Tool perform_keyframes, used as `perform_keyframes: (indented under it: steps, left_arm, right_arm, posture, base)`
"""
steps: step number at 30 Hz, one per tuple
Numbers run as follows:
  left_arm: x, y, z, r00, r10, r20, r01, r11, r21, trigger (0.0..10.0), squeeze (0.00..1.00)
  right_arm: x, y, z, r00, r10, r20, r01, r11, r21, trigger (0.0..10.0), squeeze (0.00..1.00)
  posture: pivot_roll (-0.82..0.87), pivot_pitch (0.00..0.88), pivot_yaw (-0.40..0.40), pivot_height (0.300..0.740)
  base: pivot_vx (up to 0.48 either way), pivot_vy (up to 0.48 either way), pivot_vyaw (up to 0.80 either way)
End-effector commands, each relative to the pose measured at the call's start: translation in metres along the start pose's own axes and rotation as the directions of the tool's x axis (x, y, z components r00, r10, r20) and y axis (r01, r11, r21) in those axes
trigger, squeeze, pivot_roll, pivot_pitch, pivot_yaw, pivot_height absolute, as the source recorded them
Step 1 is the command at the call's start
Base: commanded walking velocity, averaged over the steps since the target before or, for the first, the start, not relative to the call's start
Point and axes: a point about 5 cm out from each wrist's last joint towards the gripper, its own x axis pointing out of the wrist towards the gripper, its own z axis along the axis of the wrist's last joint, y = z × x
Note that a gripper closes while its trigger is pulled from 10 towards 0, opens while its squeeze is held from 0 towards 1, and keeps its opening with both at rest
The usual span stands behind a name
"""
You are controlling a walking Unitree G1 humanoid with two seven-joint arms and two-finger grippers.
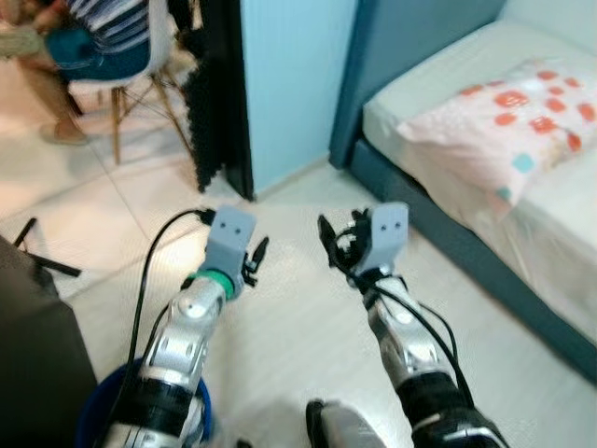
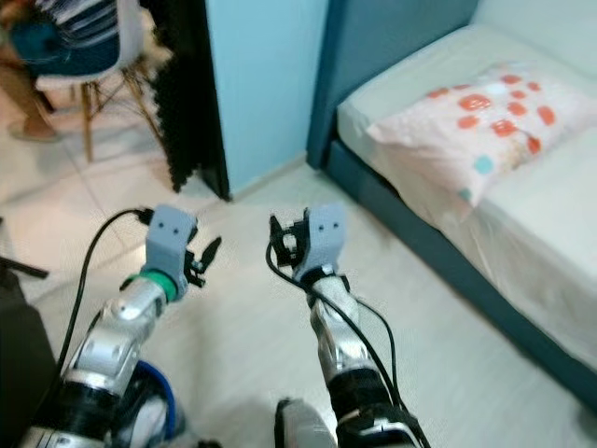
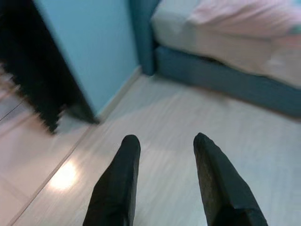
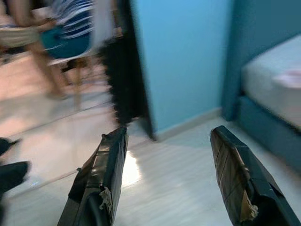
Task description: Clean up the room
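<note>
At far left you see a person (image 1: pixel 89 37) seated on a chair (image 1: pixel 140 79) beyond the light-blue wall (image 1: pixel 294 89). Your left pincer (image 3: pixel 164 146) hangs released over the pale floor (image 1: pixel 289 317), holding nothing. Just right of it, your right pincer (image 4: pixel 167 141) is spread wide, also without a load. At right, a spotted pillow (image 1: pixel 508 121) lies on the bed (image 1: pixel 420 103), near its floor-side edge.

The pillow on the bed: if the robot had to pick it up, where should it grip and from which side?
Probably the near corner of the pillow, reached from the floor side of the bed. The pillow lies flat with that corner pointing toward the mattress edge, soft enough to pinch. The right gripper is nearer, with its fingers open over the floor.
</note>
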Motion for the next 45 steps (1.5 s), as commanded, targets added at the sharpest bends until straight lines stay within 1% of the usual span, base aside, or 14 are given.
perform_keyframes:
  steps: [1, 11, 17, 23, 29, 31, 40, 45]
  left_arm:
    - [-0.0022, -0.0016, -0.0034, 1.000, -0.016, 0.002, 0.016, 1.000, -0.013, 10.0, 0.00]
    - [-0.0022, -0.0026, -0.0018, 0.999, -0.027, 0.019, 0.027, 1.000, -0.014, 10.0, 0.00]
    - [-0.0011, 0.0017, -0.0031, 1.000, -0.005, 0.017, 0.005, 1.000, 0.013, 10.0, 0.00]
    - [-0.0004, 0.0026, -0.0027, 1.000, -0.001, 0.021, 0.000, 1.000, 0.018, 10.0, 0.00]
    - [-0.0002, 0.0015, -0.0007, 0.999, -0.001, 0.045, -0.001, 0.999, 0.040, 10.0, 0.00]
    - [0.0002, 0.0002, 0.0001, 0.999, -0.003, 0.052, 0.001, 0.999, 0.045, 10.0, 0.00]
    - [0.0008, -0.0015, 0.0019, 0.998, -0.013, 0.062, 0.010, 0.999, 0.053, 10.0, 0.00]
    - [0.0012, -0.0016, 0.0012, 0.998, -0.013, 0.063, 0.010, 0.998, 0.056, 10.0, 0.00]
  right_arm:
    - [-0.0020, -0.0008, -0.0029, 1.000, -0.010, -0.012, 0.010, 1.000, 0.014, 10.0, 0.00]
    - [-0.0018, -0.0012, -0.0024, 1.000, -0.012, -0.012, 0.012, 1.000, 0.015, 10.0, 0.00]
    - [-0.0007, -0.0014, -0.0016, 1.000, -0.013, -0.010, 0.013, 1.000, 0.016, 10.0, 0.00]
    - [-0.0003, -0.0004, -0.0016, 1.000, -0.012, -0.010, 0.012, 1.000, 0.018, 10.0, 0.00]
    - [-0.0005, -0.0008, -0.0009, 1.000, -0.015, -0.002, 0.015, 1.000, 0.020, 10.0, 0.00]
    - [-0.0004, 0.0001, -0.0006, 1.000, -0.010, 0.002, 0.010, 1.000, 0.014, 10.0, 0.00]
    - [-0.0002, 0.0009, -0.0025, 1.000, -0.019, -0.009, 0.019, 1.000, 0.021, 10.0, 0.00]
    - [-0.0001, 0.0004, -0.0018, 1.000, -0.018, -0.003, 0.018, 1.000, 0.010, 10.0, 0.00]
  posture:
    - [0.01, 0.059, 0.050, 0.740]
    - [0.01, 0.063, 0.050, 0.740]
    - [0.01, 0.059, 0.050, 0.740]
    - [0.01, 0.058, 0.049, 0.740]
    - [0.01, 0.058, 0.049, 0.740]
    - [0.01, 0.058, 0.052, 0.740]
    - [0.01, 0.059, 0.055, 0.740]
    - [0.01, 0.059, 0.054, 0.740]
  base:
    - [0.000, 0.000, -0.80]
    - [0.000, 0.000, -0.80]
    - [0.000, 0.000, -0.80]
    - [0.000, 0.000, -0.80]
    - [0.000, 0.000, -0.80]
    - [0.480, 0.000, 0.00]
    - [0.480, 0.000, -0.69]
    - [0.480, 0.000, 0.00]
